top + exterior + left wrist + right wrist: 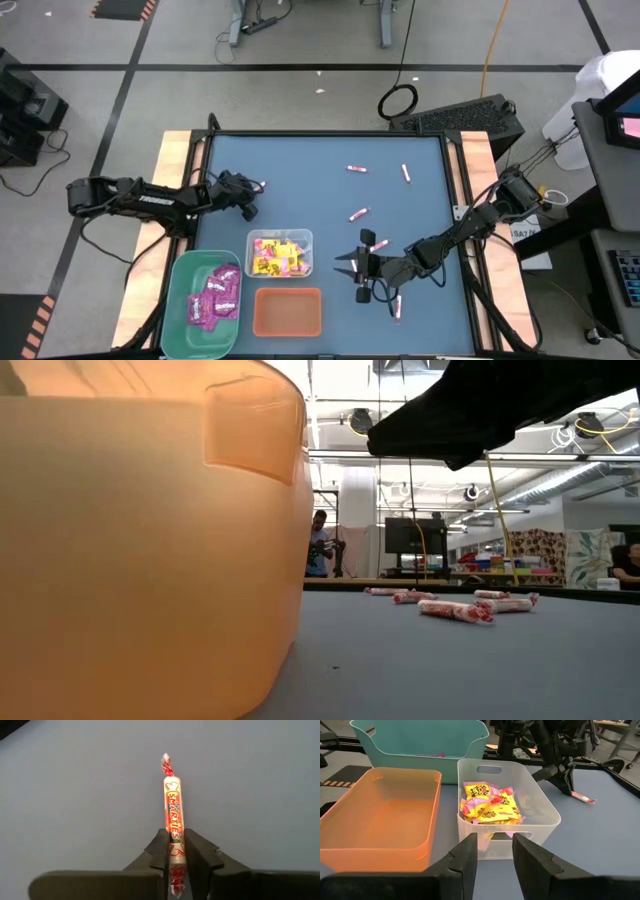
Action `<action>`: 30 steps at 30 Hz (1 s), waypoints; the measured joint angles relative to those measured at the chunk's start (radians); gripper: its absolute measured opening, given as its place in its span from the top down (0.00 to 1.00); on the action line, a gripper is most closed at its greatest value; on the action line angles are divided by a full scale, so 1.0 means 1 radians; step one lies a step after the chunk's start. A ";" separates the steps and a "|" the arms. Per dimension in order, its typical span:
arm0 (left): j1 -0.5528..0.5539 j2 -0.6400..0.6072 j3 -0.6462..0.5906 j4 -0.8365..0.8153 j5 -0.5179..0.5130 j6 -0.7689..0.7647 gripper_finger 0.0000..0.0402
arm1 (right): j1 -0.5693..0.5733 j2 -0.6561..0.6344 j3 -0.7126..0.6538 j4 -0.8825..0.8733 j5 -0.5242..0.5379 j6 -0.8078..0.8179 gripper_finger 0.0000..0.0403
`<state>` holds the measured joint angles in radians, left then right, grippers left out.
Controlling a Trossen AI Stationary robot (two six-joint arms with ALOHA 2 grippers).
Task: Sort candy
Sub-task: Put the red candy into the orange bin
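Pinching a pink-and-white candy stick [173, 820] in my left claw [175, 851] near the counter's [330, 200] left edge, I am hovering my right claw [493, 851], fingers apart and empty, facing the clear bin [540, 800] of yellow packets [490, 805].

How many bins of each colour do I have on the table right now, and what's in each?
Green bin: 1, holding magenta packets
Clear bin: 1, holding yellow packets
Orange bin: 1, nothing visible inside
Total: 3 bins
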<state>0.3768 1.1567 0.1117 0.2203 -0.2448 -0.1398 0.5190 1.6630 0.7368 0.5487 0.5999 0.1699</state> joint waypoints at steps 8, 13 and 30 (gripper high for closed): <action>-0.006 0.000 0.016 -0.011 -0.003 -0.001 0.89 | 0.000 0.000 0.000 -0.001 0.000 0.000 0.72; -0.006 0.001 0.039 -0.009 0.018 -0.003 0.87 | 0.000 0.000 0.000 -0.001 0.000 0.000 0.72; -0.121 0.000 0.229 0.010 0.178 -0.012 0.86 | -0.002 0.000 0.000 0.003 0.035 0.027 0.72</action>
<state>0.2558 1.1564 0.3409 0.2302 -0.0669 -0.1517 0.5167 1.6630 0.7368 0.5518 0.6351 0.1974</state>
